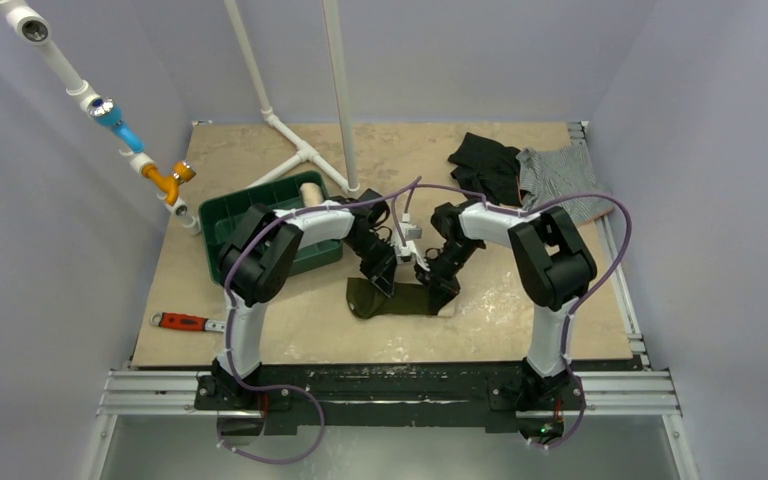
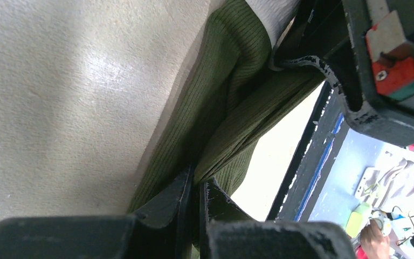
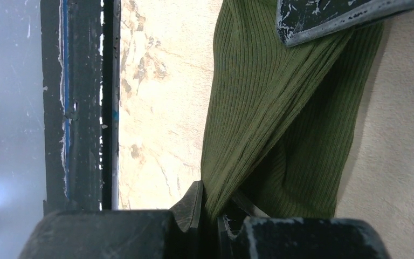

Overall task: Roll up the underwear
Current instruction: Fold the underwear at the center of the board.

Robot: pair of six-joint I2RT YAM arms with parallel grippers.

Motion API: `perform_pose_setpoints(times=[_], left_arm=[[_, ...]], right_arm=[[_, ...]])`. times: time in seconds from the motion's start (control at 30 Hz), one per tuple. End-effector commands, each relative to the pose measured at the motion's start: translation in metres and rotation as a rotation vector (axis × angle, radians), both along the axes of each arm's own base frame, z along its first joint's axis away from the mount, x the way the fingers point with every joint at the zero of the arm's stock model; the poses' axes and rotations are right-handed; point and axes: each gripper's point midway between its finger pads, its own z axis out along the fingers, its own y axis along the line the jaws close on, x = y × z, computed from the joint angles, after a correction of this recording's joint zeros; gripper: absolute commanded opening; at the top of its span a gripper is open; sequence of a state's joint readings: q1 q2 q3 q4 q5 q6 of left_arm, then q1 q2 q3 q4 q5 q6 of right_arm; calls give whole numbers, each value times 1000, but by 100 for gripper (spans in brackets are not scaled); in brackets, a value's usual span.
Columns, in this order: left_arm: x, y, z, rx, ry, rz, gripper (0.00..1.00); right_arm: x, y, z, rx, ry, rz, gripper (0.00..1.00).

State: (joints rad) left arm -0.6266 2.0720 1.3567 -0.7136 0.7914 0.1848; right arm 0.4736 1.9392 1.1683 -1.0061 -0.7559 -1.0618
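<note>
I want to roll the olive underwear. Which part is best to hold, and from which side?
Probably along the middle of the underwear, one pincer near each end, coming from above. It lies thin and flat on the table, so only a pinched-up fold gives a grip. The left pincer and right pincer are shut on such folds.
</note>
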Motion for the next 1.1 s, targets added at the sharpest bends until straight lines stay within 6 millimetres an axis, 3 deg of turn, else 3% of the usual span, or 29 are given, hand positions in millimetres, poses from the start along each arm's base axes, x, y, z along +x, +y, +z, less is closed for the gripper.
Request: perform_pose_setpoints(times=[0.0, 0.47, 0.53, 0.6, 0.77, 1.07], left_arm=[[-19, 9, 19, -2, -52, -96, 4], [-19, 13, 22, 40, -22, -60, 24], [-18, 13, 25, 28, -26, -55, 28], [-17, 13, 27, 16, -31, -54, 40], [-18, 16, 33, 0, -39, -60, 50], [-19, 21, 40, -26, -64, -55, 59]], right_arm=[[18, -32, -12, -173, 80, -148, 0], [29, -38, -35, -187, 159, -160, 0], [29, -38, -37, -189, 161, -160, 0], [30, -38, -39, -190, 159, -160, 0], [31, -39, -42, -195, 162, -165, 1], [31, -40, -43, -199, 158, -170, 1]])
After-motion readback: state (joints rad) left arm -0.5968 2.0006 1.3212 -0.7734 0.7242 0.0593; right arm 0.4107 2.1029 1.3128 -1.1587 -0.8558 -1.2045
